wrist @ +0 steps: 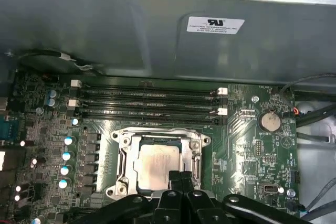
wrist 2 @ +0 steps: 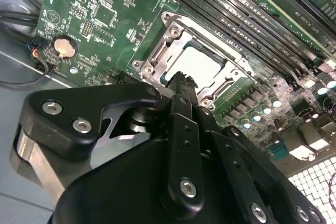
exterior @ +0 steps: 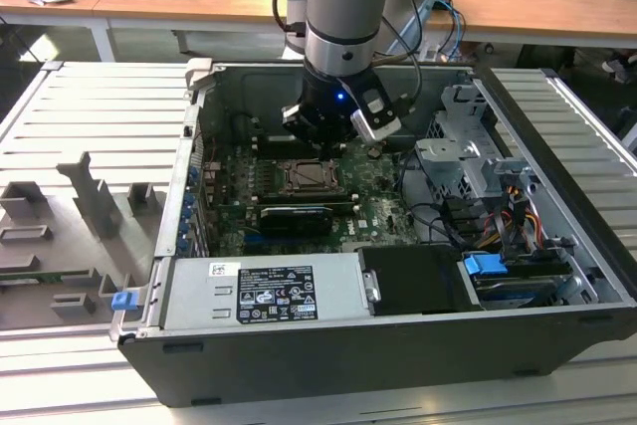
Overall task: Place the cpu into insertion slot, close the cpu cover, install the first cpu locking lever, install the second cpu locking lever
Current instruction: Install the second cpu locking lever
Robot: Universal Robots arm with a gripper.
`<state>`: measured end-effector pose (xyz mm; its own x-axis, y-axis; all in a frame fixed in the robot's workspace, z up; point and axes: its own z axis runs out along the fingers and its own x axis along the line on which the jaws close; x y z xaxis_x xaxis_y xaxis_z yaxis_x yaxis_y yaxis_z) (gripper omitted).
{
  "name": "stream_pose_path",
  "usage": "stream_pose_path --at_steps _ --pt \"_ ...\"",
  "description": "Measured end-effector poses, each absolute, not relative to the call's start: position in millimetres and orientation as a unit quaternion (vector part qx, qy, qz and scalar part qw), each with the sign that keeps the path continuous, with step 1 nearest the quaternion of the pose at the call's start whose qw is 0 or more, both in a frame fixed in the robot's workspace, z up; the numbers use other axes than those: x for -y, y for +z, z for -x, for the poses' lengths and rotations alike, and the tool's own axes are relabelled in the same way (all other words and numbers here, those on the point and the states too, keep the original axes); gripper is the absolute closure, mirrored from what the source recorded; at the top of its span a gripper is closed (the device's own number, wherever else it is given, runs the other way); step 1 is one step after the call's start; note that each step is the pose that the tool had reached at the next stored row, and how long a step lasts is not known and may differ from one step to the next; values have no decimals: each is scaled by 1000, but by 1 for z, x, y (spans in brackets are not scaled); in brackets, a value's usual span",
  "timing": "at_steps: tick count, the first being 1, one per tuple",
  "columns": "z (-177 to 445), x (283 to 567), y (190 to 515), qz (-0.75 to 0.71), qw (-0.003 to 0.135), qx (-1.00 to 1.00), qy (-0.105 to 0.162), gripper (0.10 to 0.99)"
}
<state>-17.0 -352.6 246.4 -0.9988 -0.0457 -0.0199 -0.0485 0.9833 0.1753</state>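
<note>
The cpu (wrist: pixel 157 163) lies flat in the insertion slot (exterior: pixel 314 178) on the green board, its pale metal face (wrist 2: pixel 198 64) showing in both wrist views. The silvery cpu cover (wrist: pixel 124 155) lies down around it as a frame (wrist 2: pixel 173 31). My gripper (wrist: pixel 182 178) hangs just above one edge of the socket, its black fingers (wrist 2: pixel 181 85) shut together with nothing between them. In the exterior view the gripper (exterior: pixel 333 134) sits low inside the open computer case, over the socket's far side. I cannot tell how the locking levers stand.
Long black memory slots (wrist: pixel 147 100) run beside the socket, and a coin battery (wrist: pixel 270 120) sits nearby. A long black card (exterior: pixel 297 216), the power supply (exterior: pixel 267 291), a drive cage (exterior: pixel 468 161) and loose cables (exterior: pixel 443 216) crowd the case, whose walls (exterior: pixel 194 146) ring the board.
</note>
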Motion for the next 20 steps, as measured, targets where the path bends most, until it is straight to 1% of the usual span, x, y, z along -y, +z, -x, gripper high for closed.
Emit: stream_pose_path --at_steps 3,6,14,20 --pt "17 354 246 24 8 -996 89 980" --pt "17 358 245 24 8 -995 96 980" --pt "18 383 241 24 8 -995 97 980" --pt "45 389 237 24 8 -995 97 980"
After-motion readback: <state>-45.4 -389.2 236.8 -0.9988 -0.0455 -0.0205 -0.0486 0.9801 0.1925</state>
